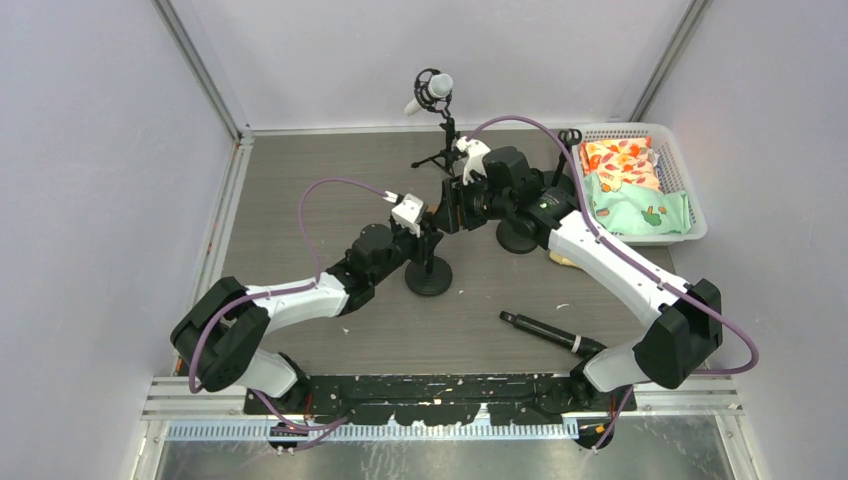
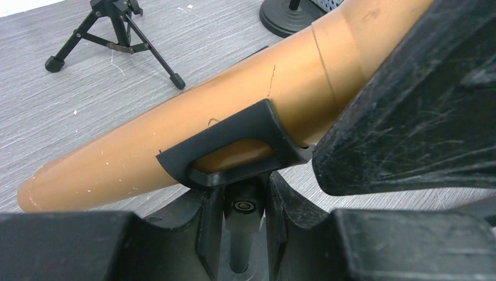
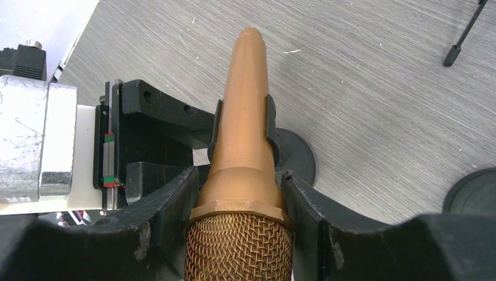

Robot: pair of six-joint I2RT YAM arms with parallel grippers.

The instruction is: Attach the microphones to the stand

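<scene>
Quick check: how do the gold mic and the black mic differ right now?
The gold microphone is raised, resting between the prongs of a clip on the stand; the black microphone lies flat on the table. The right gripper clamps the gold microphone near its grille, and the left gripper holds that stand's post; nothing touches the black microphone. Both are slim stick microphones.

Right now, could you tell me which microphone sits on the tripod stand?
The white stick microphone, atop the black tripod stand at the back; the metallic gold one is in the right hand, the black one lies flat.
</scene>
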